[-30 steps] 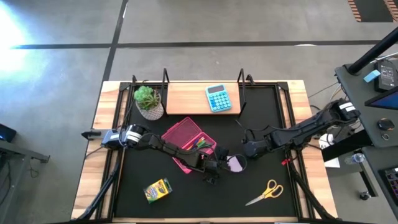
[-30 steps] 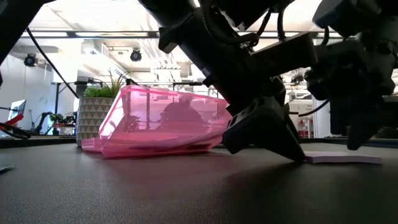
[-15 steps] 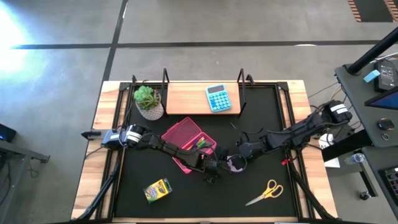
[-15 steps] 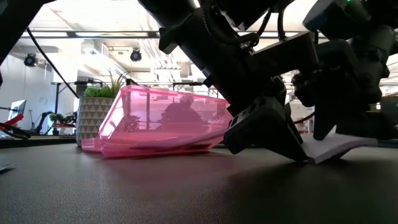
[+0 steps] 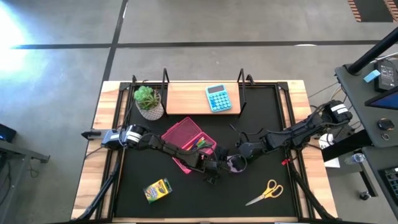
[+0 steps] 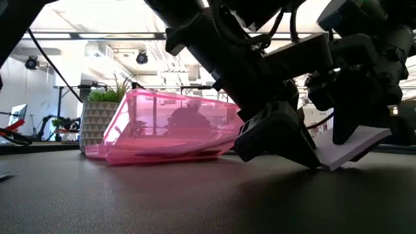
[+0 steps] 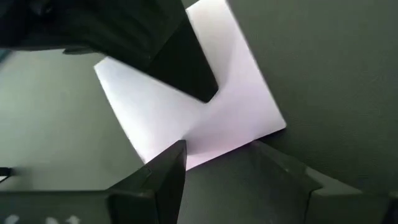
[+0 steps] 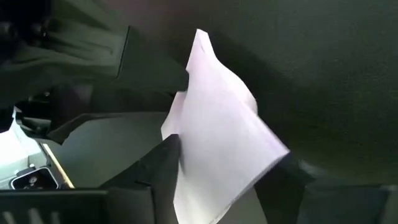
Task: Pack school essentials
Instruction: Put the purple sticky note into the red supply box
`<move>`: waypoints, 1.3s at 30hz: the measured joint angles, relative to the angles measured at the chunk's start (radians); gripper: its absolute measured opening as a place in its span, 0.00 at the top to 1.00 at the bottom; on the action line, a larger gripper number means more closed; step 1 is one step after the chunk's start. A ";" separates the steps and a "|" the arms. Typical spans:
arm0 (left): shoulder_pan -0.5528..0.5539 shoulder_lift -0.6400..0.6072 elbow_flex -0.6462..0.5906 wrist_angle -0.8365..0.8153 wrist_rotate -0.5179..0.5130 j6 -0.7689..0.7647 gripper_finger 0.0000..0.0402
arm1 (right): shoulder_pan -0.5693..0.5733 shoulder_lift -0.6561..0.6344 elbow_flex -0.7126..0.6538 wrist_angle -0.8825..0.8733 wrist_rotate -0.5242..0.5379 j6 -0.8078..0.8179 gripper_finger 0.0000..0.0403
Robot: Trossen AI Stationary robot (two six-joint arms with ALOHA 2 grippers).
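Note:
A pale lilac paper pad (image 6: 359, 148) stands tilted on the black mat, right of the open pink pencil case (image 5: 186, 140) that holds pencils. My right gripper (image 5: 240, 160) is shut on the pad. My left gripper (image 5: 217, 168) is open, with its fingertips down on the mat at the pad's low edge. The yellow-green crayon box (image 5: 157, 190) and the yellow-handled scissors (image 5: 266, 191) lie near the table's front edge. The blue pen and the green block do not show. My left gripper's open fingers slant down onto the mat from the table's left. One fingertip (image 7: 179, 152) meets the pad's low edge (image 7: 205, 148); the other stands just beside that edge. My right gripper has the pad between its two fingers (image 8: 163, 160), near the pad's raised side (image 6: 380, 135), coming slanting down from the table's right. One finger lies on the pad's top face (image 7: 186, 74). The pad is tilted, with its low edge (image 6: 328, 164) on the mat.
A light-blue calculator (image 5: 218, 98) lies on the wooden board at the back. A potted green plant (image 5: 148, 101) stands at the back left. Black frame posts rise at the board's two ends. The two arms meet at the mat's middle.
My right gripper has gone toward the table's left to the pad and taken hold of it. The pad lay flat then. Its right side is now tipped up, while its left edge has stayed on the mat by my left gripper.

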 joint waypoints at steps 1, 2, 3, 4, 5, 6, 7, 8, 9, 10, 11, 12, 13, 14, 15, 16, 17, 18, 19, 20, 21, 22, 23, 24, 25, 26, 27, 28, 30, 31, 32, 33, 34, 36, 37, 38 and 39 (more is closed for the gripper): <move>0.000 -0.004 0.000 -0.004 -0.007 0.000 0.59 | 0.000 0.000 0.000 0.001 -0.005 0.000 0.60; 0.000 -0.008 0.000 -0.007 -0.010 0.000 0.59 | 0.000 0.000 0.000 0.001 -0.008 0.000 0.62; 0.001 -0.012 0.000 -0.006 -0.012 0.000 0.59 | 0.000 0.000 0.000 0.001 -0.012 -0.002 0.64; 0.001 -0.018 0.000 -0.007 -0.014 0.000 0.59 | 0.000 0.000 0.000 0.002 -0.013 -0.003 0.65; 0.001 -0.024 0.000 -0.007 -0.019 0.000 0.59 | 0.000 0.000 0.000 0.002 -0.014 -0.003 0.66; -0.001 -0.029 0.000 -0.006 -0.030 0.000 0.59 | 0.000 -0.001 0.000 0.002 -0.019 -0.003 0.68; -0.001 -0.034 0.001 -0.007 -0.042 0.000 0.59 | 0.000 -0.001 0.000 0.004 -0.029 -0.004 0.69; -0.003 -0.040 0.003 -0.009 -0.056 0.000 0.59 | 0.001 -0.001 0.000 0.006 -0.038 -0.005 0.70; -0.006 -0.047 0.003 -0.010 -0.068 0.000 0.59 | 0.001 -0.001 0.000 0.007 -0.051 -0.006 0.71; -0.007 -0.053 0.003 -0.009 -0.076 0.001 0.59 | 0.001 -0.002 0.000 0.005 -0.061 -0.007 0.72; -0.009 -0.066 0.003 -0.010 -0.089 0.001 0.59 | 0.001 -0.002 0.000 0.005 -0.069 -0.007 0.73; -0.011 -0.078 0.002 -0.013 -0.096 0.001 0.59 | 0.001 -0.005 0.000 0.004 -0.078 -0.010 0.74; -0.013 -0.092 0.001 -0.015 -0.103 0.001 0.59 | 0.001 -0.007 0.000 0.001 -0.083 -0.014 0.74; -0.016 -0.109 0.001 -0.026 -0.113 0.001 0.59 | 0.001 -0.011 0.000 0.002 -0.083 -0.018 0.74; -0.019 -0.123 0.001 -0.039 -0.122 0.000 0.59 | 0.000 -0.019 0.001 0.001 -0.083 -0.020 0.74; -0.023 -0.140 0.001 -0.053 -0.132 -0.001 0.59 | 0.000 -0.025 0.001 -0.001 -0.083 -0.025 0.75; -0.027 -0.155 0.001 -0.074 -0.143 -0.001 0.59 | 0.000 -0.035 0.001 0.001 -0.083 -0.033 0.75; -0.030 -0.174 -0.001 -0.093 -0.149 -0.001 0.59 | 0.000 -0.045 0.001 0.001 -0.082 -0.036 0.75; -0.033 -0.190 -0.001 -0.111 -0.159 -0.001 0.59 | 0.000 -0.054 0.001 0.001 -0.078 -0.037 0.75; -0.035 -0.209 -0.001 -0.122 -0.167 -0.007 0.59 | -0.001 -0.064 0.002 0.000 -0.076 -0.038 0.75; -0.038 -0.232 0.000 -0.146 -0.168 -0.027 0.59 | 0.000 -0.072 0.004 -0.001 -0.072 -0.042 0.75; -0.039 -0.256 0.000 -0.172 -0.169 -0.057 0.59 | 0.000 -0.077 0.010 -0.001 -0.062 -0.047 0.75; -0.039 -0.275 0.000 -0.174 -0.171 -0.097 0.59 | 0.000 -0.081 0.016 0.001 -0.046 -0.057 0.75; -0.039 -0.300 -0.001 -0.189 -0.172 -0.143 0.59 | 0.000 -0.086 0.024 0.001 -0.032 -0.066 0.75; -0.039 -0.326 -0.003 -0.223 -0.173 -0.193 0.59 | -0.001 -0.087 0.034 -0.001 -0.018 -0.079 0.75; -0.039 -0.347 -0.004 -0.245 -0.175 -0.244 0.59 | -0.005 -0.086 0.046 -0.002 -0.006 -0.099 0.75; -0.039 -0.366 -0.004 -0.257 -0.175 -0.293 0.59 | -0.010 -0.085 0.058 0.002 0.002 -0.119 0.75; -0.039 -0.388 -0.004 -0.281 -0.175 -0.337 0.59 | -0.017 -0.085 0.070 0.002 0.003 -0.140 0.75; -0.039 -0.424 -0.007 -0.324 -0.176 -0.405 0.59 | -0.032 -0.085 0.095 0.000 0.008 -0.176 0.75; -0.039 -0.440 -0.007 -0.333 -0.178 -0.433 0.59 | -0.040 -0.085 0.107 0.003 0.012 -0.193 0.75; -0.043 -0.457 -0.008 -0.356 -0.187 -0.460 0.59 | -0.049 -0.085 0.118 0.001 0.014 -0.203 0.75; -0.046 -0.471 -0.011 -0.384 -0.193 -0.490 0.59 | -0.058 -0.086 0.130 -0.004 0.020 -0.218 0.75; -0.047 -0.481 -0.012 -0.401 -0.194 -0.519 0.59 | -0.068 -0.085 0.142 -0.001 0.030 -0.225 0.75; -0.052 -0.501 -0.012 -0.444 -0.195 -0.589 0.59 | -0.092 -0.085 0.168 0.000 0.038 -0.237 0.75; -0.055 -0.510 -0.015 -0.483 -0.195 -0.621 0.59 | -0.105 -0.085 0.181 0.000 0.046 -0.240 0.75; -0.056 -0.516 -0.015 -0.510 -0.197 -0.653 0.59 | -0.116 -0.080 0.194 0.002 0.058 -0.241 0.75; -0.060 -0.525 -0.013 -0.534 -0.198 -0.681 0.59 | -0.128 -0.077 0.208 0.002 0.069 -0.241 0.75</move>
